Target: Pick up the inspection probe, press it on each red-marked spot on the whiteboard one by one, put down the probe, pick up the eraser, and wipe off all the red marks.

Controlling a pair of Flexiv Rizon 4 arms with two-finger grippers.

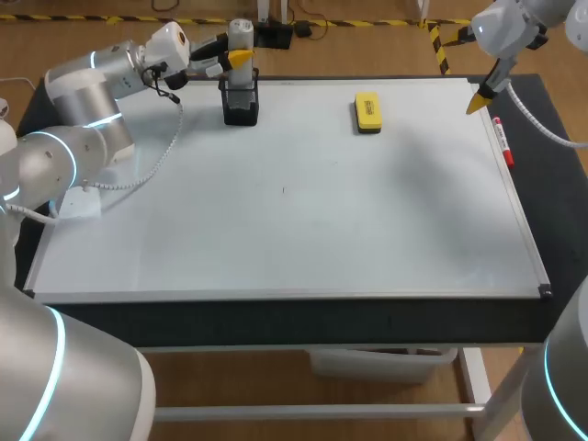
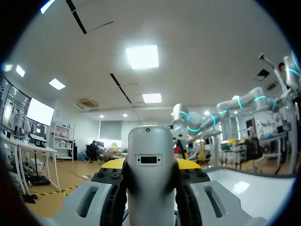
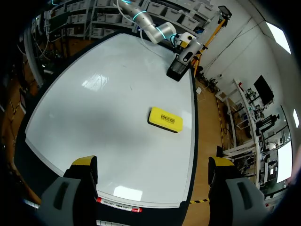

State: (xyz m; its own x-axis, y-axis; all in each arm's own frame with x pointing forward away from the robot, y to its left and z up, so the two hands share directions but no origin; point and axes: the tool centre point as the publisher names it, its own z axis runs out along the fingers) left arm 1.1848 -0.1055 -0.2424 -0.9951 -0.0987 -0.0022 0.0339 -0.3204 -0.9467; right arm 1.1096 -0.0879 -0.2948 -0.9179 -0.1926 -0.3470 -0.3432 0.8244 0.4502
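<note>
The grey inspection probe (image 1: 241, 35) stands upright with its lower end in a black holder (image 1: 241, 103) at the far left of the whiteboard (image 1: 285, 230). My left gripper (image 1: 237, 58) is shut on the probe's upper part. In the left wrist view the probe (image 2: 150, 160) fills the gap between the yellow-tipped fingers (image 2: 112, 164). The yellow eraser (image 1: 367, 112) lies flat near the board's far edge. My right gripper (image 1: 481, 97) hangs open above the far right corner, and the eraser (image 3: 165, 119) is to the left of it. I see no clear red marks on the board.
A red marker (image 1: 501, 142) lies along the board's right edge, just under my right gripper (image 3: 153, 165). A small white block (image 1: 80, 203) with a cable sits at the board's left edge. The holder (image 3: 178, 70) is beyond the eraser in the right wrist view.
</note>
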